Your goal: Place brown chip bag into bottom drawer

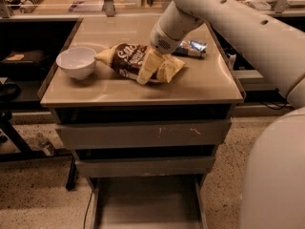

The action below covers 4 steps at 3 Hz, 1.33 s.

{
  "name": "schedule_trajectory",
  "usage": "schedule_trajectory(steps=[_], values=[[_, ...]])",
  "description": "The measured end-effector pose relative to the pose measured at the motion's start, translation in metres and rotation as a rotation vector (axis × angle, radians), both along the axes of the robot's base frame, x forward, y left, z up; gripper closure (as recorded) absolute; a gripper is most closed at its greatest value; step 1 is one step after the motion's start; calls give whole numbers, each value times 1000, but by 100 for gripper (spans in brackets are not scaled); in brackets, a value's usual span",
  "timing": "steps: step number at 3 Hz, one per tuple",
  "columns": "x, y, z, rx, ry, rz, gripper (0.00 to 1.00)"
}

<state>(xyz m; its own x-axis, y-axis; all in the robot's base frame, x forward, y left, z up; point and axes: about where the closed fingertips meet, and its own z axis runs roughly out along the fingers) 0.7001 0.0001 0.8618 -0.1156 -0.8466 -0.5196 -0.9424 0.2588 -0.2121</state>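
Grasping is judged the step in hand: the hand (146,71) is pressed onto the brown chip bag (125,57), which lies mid-worktop (200,87). Whether a hold is made cannot be told. Next, a lift and a carry down to the open bottom drawer (147,202) are called for; its front is cut off.

The gripper (148,67), pale cream under a white arm (228,18), sits low on the brown chip bag (126,58). The bag's dark-brown middle carries white script, and its ends are cream-yellow. To the gripper's left stands a plain white bowl (76,62). Behind it to the right lies a blue-and-silver packet (193,47). The tabletop (200,87) beneath is tan. Well below, the bottom drawer (147,204) is flat grey and the floor (33,199) speckled beige.
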Motion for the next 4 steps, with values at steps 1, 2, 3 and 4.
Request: schedule_trajectory(steps=[1, 2, 3, 4], values=[[5, 1, -16, -6, 25, -6, 0], [5, 1, -16, -6, 25, -6, 19], [5, 1, -16, -6, 25, -6, 41], [5, 1, -16, -6, 25, -6, 65]])
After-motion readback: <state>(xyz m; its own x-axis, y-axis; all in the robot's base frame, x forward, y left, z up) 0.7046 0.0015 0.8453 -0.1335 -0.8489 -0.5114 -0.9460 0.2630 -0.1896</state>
